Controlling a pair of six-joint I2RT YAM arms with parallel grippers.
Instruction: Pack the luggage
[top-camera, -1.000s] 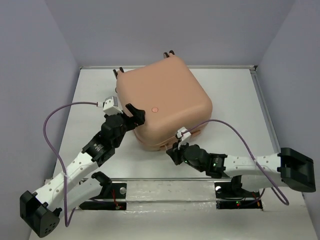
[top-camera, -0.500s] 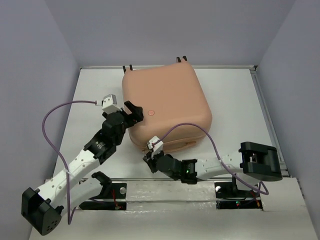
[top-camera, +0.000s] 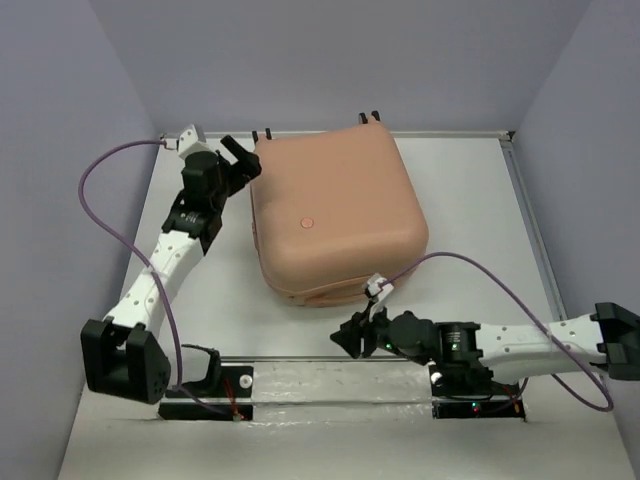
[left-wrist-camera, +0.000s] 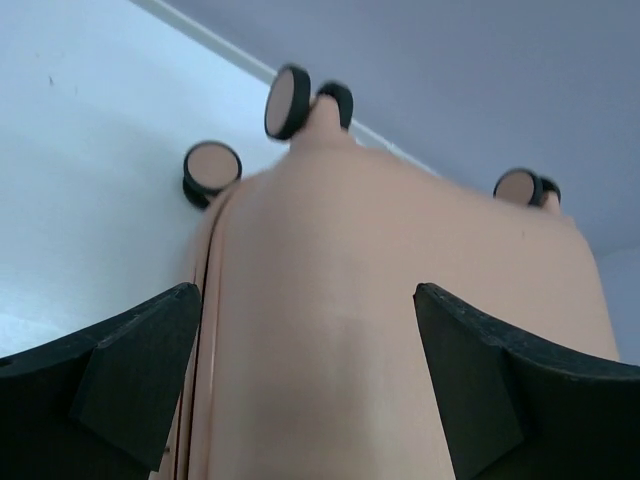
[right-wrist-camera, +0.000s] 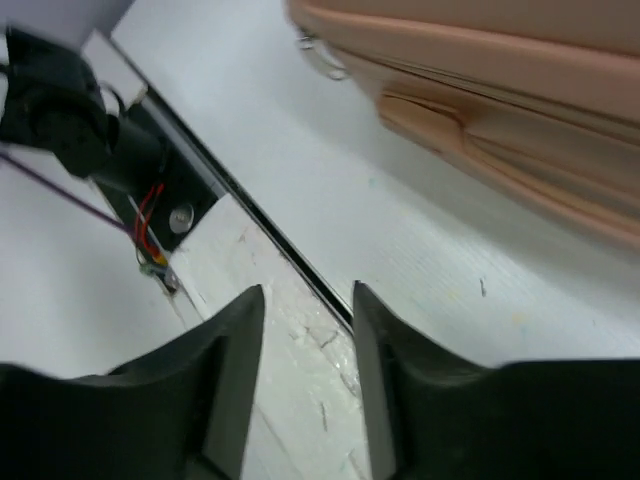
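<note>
The luggage (top-camera: 335, 215) is a peach-pink hard-shell suitcase lying closed and flat in the middle of the table, its caster wheels (top-camera: 368, 118) at the far edge. In the left wrist view its shell (left-wrist-camera: 340, 330) fills the middle, with wheels (left-wrist-camera: 288, 100) above. My left gripper (top-camera: 240, 158) is open at the suitcase's far left corner, its jaws wide either side of the shell, and I cannot tell whether they touch it. My right gripper (top-camera: 350, 336) is open and empty, low over the table just in front of the suitcase's near edge (right-wrist-camera: 500, 90).
A metal rail (top-camera: 330, 385) with the arm bases runs along the near table edge. Grey walls enclose the table on the left, back and right. Purple cables (top-camera: 95, 190) loop from both arms.
My left arm swung from the suitcase's near left corner up to its far left corner. The suitcase turned and slid slightly. My right gripper moved left, then back right, staying in front of the suitcase.
</note>
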